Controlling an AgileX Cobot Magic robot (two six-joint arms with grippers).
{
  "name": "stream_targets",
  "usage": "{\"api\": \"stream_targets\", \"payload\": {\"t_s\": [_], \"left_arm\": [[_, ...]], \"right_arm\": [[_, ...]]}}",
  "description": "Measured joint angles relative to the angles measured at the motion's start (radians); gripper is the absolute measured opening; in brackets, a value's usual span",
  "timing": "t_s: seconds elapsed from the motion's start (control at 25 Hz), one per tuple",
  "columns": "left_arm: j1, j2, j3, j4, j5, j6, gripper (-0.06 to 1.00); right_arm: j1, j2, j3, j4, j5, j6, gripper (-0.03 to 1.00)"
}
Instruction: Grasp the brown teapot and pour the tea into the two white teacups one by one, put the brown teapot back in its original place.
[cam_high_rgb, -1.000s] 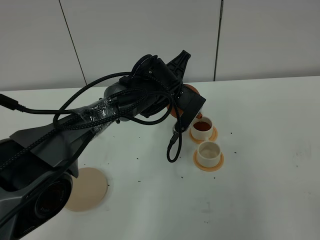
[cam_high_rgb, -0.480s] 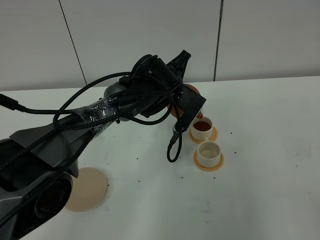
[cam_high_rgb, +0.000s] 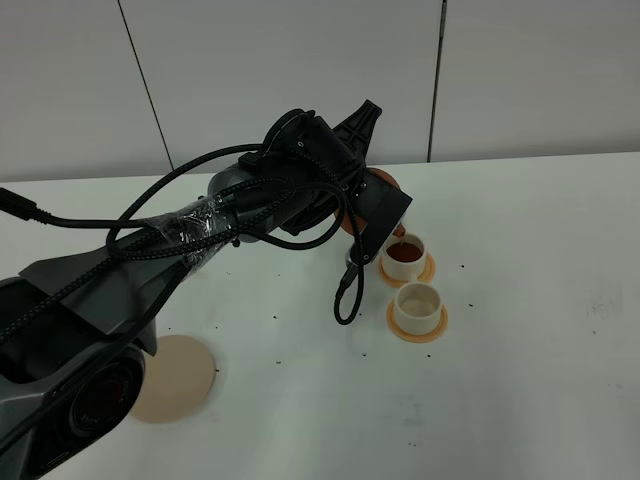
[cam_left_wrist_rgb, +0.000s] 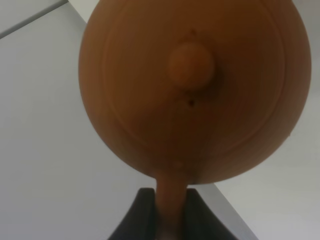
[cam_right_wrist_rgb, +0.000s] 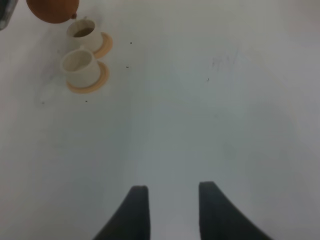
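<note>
The brown teapot (cam_high_rgb: 383, 182) hangs tilted above the table, its spout down over the far white teacup (cam_high_rgb: 405, 256), which holds dark tea (cam_high_rgb: 404, 253). My left gripper (cam_left_wrist_rgb: 170, 220) is shut on the teapot's (cam_left_wrist_rgb: 195, 85) loop handle; in the exterior view the arm hides most of the pot. The near teacup (cam_high_rgb: 418, 303) stands on its orange saucer (cam_high_rgb: 432, 328) and looks empty. The beige coaster (cam_high_rgb: 175, 378) lies bare at the front left. My right gripper (cam_right_wrist_rgb: 172, 210) is open over bare table, away from both cups (cam_right_wrist_rgb: 80, 65) and the teapot (cam_right_wrist_rgb: 52, 10).
Black cables (cam_high_rgb: 345, 300) loop down from the left arm beside the cups. Small dark specks dot the white table (cam_high_rgb: 520, 380). A panelled white wall stands behind.
</note>
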Motion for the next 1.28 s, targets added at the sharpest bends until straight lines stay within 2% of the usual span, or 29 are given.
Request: {"api": "stream_targets", "payload": {"t_s": [1.28], "left_arm": [[0.000,0.000,0.000,-0.003,-0.002,0.000,0.17]], "right_arm": [[0.000,0.000,0.000,0.000,0.000,0.003,0.24]]}}
